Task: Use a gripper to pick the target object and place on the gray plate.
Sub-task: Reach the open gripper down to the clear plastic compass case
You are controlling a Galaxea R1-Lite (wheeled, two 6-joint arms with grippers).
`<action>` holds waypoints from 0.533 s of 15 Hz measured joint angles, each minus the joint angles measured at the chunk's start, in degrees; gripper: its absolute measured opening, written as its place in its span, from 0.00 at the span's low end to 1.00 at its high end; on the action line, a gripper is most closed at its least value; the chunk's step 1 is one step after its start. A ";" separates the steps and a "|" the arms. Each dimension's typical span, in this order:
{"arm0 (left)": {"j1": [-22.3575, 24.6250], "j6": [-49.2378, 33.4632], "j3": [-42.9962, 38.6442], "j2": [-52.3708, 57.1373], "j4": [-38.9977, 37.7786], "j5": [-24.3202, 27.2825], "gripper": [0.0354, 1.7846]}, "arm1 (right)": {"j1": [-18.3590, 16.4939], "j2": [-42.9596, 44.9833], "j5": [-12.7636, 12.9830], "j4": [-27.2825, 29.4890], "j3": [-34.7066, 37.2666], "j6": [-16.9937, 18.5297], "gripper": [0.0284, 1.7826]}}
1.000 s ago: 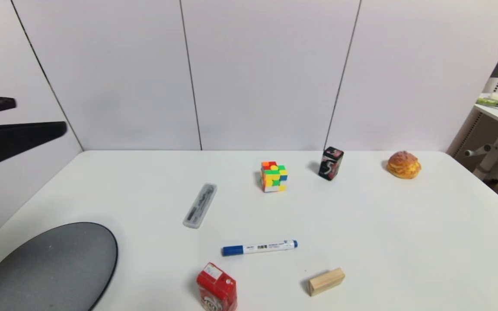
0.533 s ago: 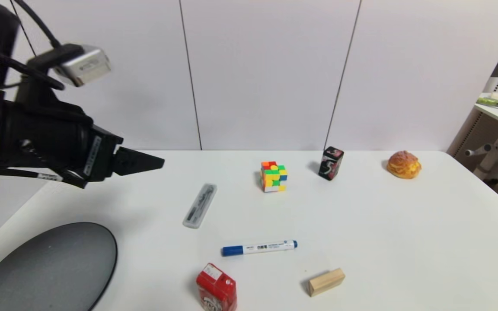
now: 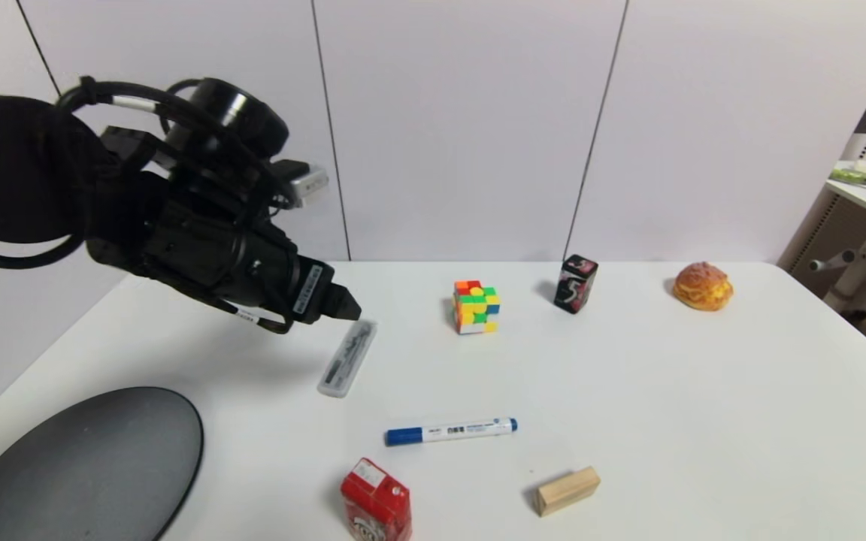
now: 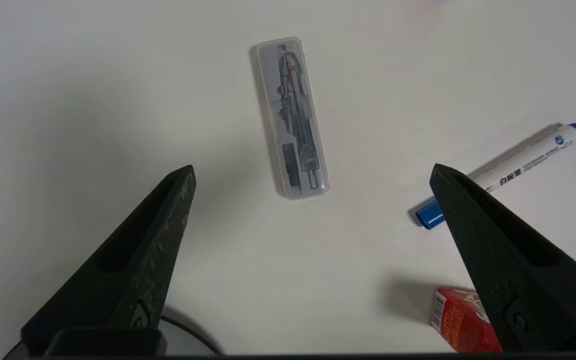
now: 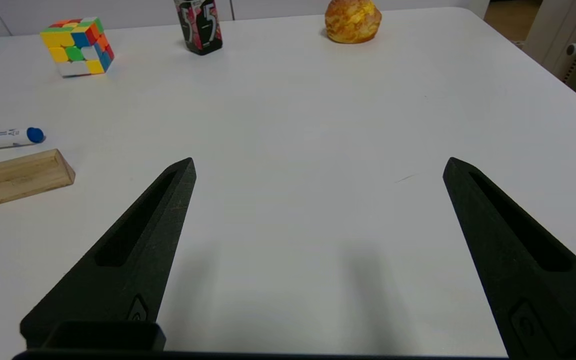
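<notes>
The slim translucent gray case with dark tools inside lies on the white table, left of centre; it also shows in the left wrist view. My left gripper hangs open and empty above the case's far end; in its wrist view the case lies flat beyond the two spread fingers. The gray plate sits at the front left corner, and a sliver of its rim shows in the left wrist view. My right gripper is open and empty over bare table, out of the head view.
A blue-capped white marker, a red carton and a wooden block lie near the front. A colour cube, a black box and a bun stand at the back.
My left arm has swung in from the far left edge, rightward and down, until its gripper hangs over the case's far end. Nothing on the table has moved.
</notes>
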State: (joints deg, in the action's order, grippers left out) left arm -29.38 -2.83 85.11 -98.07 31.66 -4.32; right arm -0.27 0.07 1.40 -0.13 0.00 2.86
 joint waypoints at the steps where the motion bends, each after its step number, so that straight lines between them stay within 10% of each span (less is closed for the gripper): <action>1: -0.06 -0.06 0.13 -1.54 0.04 -0.09 0.94 | 0.02 0.00 -0.02 -0.02 0.00 0.00 0.96; 8: -0.05 -0.94 0.50 -10.67 -0.63 -1.63 0.94 | 0.00 0.00 -0.02 -0.02 0.00 0.00 0.96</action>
State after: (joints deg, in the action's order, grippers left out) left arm -29.43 -3.77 85.61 -108.74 31.03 -5.95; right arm -0.27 0.07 1.38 -0.16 0.00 2.86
